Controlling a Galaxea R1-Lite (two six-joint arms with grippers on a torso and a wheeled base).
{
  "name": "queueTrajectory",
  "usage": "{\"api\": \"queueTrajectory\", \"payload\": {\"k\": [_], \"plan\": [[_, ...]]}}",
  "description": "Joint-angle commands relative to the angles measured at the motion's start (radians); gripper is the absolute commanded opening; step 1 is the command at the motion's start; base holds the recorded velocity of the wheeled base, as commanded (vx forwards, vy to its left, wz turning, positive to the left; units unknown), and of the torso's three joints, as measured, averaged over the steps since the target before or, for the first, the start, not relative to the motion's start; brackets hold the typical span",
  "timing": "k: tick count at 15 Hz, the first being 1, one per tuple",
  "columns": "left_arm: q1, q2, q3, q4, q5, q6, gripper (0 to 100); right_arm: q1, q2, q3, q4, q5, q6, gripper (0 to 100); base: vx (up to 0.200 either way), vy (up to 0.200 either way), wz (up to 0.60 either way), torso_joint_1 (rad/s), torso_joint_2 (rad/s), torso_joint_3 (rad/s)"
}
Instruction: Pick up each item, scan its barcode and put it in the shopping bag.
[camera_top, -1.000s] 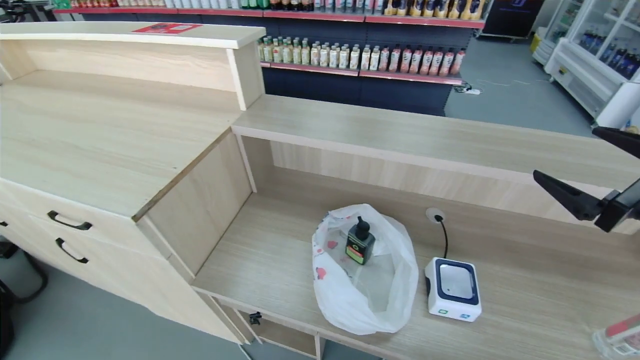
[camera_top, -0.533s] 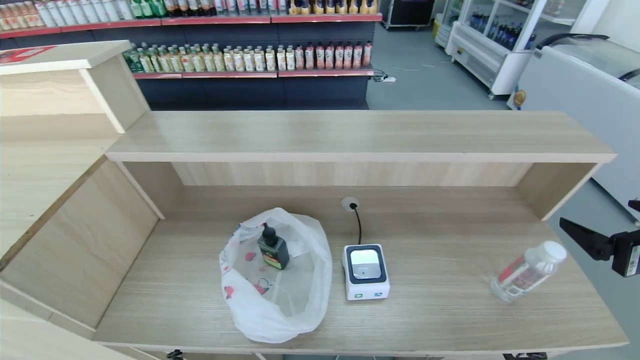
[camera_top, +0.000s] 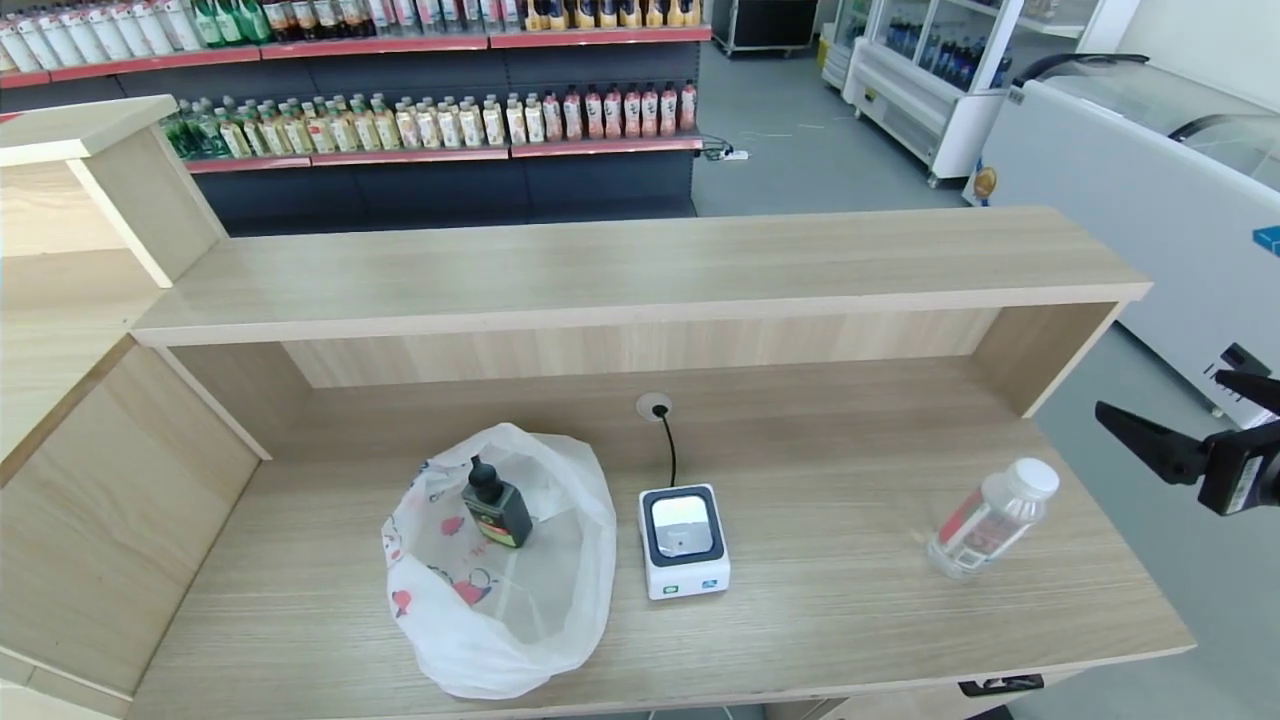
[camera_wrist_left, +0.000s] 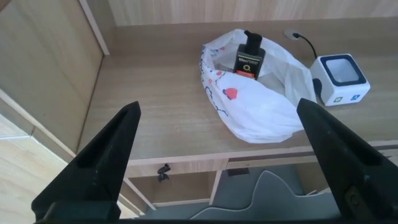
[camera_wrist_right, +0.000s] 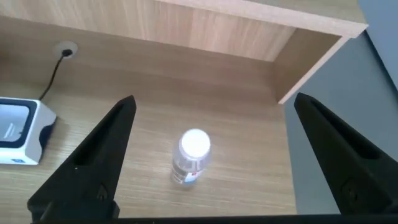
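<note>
Counter (camera_top: 850, 610), walled at the back and left end, open along the front edge: the shopping bag (camera_top: 500, 620) is lying open-mouthed left of centre near that edge, a dark pump bottle (camera_top: 495, 508) sitting inside, and the scanner (camera_top: 683, 540) is sitting just beside the bag. A clear bottle (camera_top: 990, 518) is standing toward the right end, well apart from the scanner, bare wood lying all round it. The right gripper (camera_top: 1160, 395) is hanging beyond the counter's right end, and the left gripper (camera_wrist_left: 219, 107) is hovering off the front edge; both are spreading their jaws wide and holding nothing.
</note>
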Motion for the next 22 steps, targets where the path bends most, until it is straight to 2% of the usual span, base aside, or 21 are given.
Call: {"api": "queueTrajectory", "payload": {"k": [1, 7, 13, 18, 22], "plan": [[0.000, 0.000, 0.000, 0.000, 0.001, 0.000, 100, -0.001, -0.053, -0.015, 0.003, 0.009, 0.024, 100, 0.000, 0.000, 0.00, 0.000, 0.00, 0.000], [0.000, 0.000, 0.000, 0.000, -0.001, 0.000, 100, -0.004, -0.184, -0.187, 0.319, 0.006, 0.078, 100, 0.000, 0.000, 0.00, 0.000, 0.00, 0.000], [0.000, 0.000, 0.000, 0.001, -0.001, 0.006, 100, -0.003, -0.205, -0.187, 0.330, 0.007, 0.078, 100, 0.000, 0.000, 0.00, 0.000, 0.00, 0.000], [0.000, 0.000, 0.000, 0.000, -0.001, 0.003, 100, -0.012, -0.204, -0.139, 0.330, 0.001, 0.081, 100, -0.200, 0.000, 0.00, -0.001, 0.00, 0.001], [-0.002, 0.000, 0.000, 0.001, -0.001, 0.003, 100, -0.098, -0.168, -0.115, 0.319, 0.003, 0.095, 100, -0.200, 0.000, 0.00, -0.001, 0.00, 0.006]]}}
